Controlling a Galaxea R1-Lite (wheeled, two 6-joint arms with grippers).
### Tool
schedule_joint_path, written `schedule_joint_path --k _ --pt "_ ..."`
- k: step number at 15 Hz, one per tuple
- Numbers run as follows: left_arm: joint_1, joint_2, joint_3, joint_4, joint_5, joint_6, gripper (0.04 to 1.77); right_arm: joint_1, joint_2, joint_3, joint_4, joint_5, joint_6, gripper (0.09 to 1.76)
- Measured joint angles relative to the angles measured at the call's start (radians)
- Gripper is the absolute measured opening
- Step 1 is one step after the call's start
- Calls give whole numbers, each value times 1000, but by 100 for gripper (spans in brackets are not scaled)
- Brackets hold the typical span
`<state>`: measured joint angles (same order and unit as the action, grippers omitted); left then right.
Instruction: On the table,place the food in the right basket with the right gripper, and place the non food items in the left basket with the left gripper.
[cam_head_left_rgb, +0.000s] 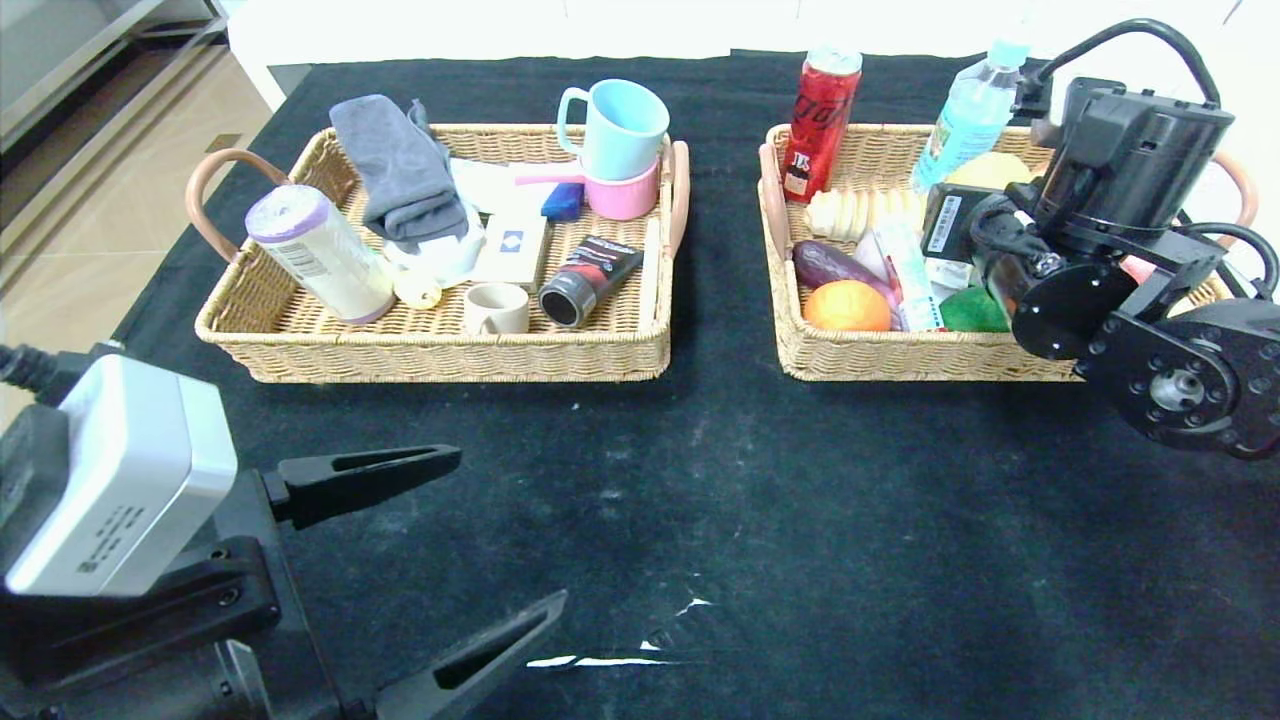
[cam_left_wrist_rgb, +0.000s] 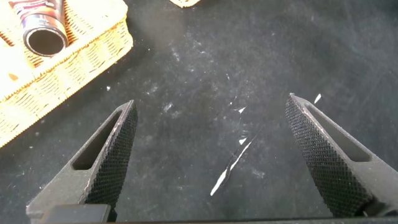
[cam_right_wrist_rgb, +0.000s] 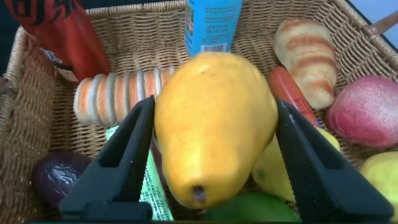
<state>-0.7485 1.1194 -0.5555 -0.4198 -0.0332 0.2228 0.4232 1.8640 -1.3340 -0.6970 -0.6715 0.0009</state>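
- While the right gripper (cam_right_wrist_rgb: 211, 155) hangs over the tan wicker right basket (cam_head_left_rgb: 800, 360) at the table's far-right corner, its fingers straddle a large yellow pear-shaped fruit (cam_right_wrist_rgb: 214, 124).
- Finger state: both look to be touching the fruit's flanks, but they are opening to release it; can't tell if the fruit already rests on the pile.
- Key relation: the fruit sits between the fingers, its long axis running along them, stem end toward the wrist camera. Below it: green pack, ridged bread roll (cam_right_wrist_rgb: 118, 93), red can (cam_right_wrist_rgb: 62, 37), blue-labelled bottle (cam_right_wrist_rgb: 211, 22).
- Judgement: the release is under way; the fruit may roll off the crowded load.
- Left gripper (cam_head_left_rgb: 470, 530) is parked at the near-left edge of the black-clothed table (cam_head_left_rgb: 800, 550), fingers wide apart, holding nothing.
- Tan wicker left basket (cam_head_left_rgb: 600, 360) already holds the black-and-red tube (cam_head_left_rgb: 590, 280) and cream cup (cam_head_left_rgb: 497, 308); no loose items visible on the cloth.
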Motion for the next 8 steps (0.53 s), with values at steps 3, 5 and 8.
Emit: schedule_joint_path --k 3,5,8 --pt "0 0 0 0 0 0 172 7 -13 26 0 1 -3 147" --pt "0 0 0 -1 0 0 172 12 -24 42 1 1 -6 152" --pt "0 1 0 -1 3 0 172 26 -52 80 2 5 -9 158"
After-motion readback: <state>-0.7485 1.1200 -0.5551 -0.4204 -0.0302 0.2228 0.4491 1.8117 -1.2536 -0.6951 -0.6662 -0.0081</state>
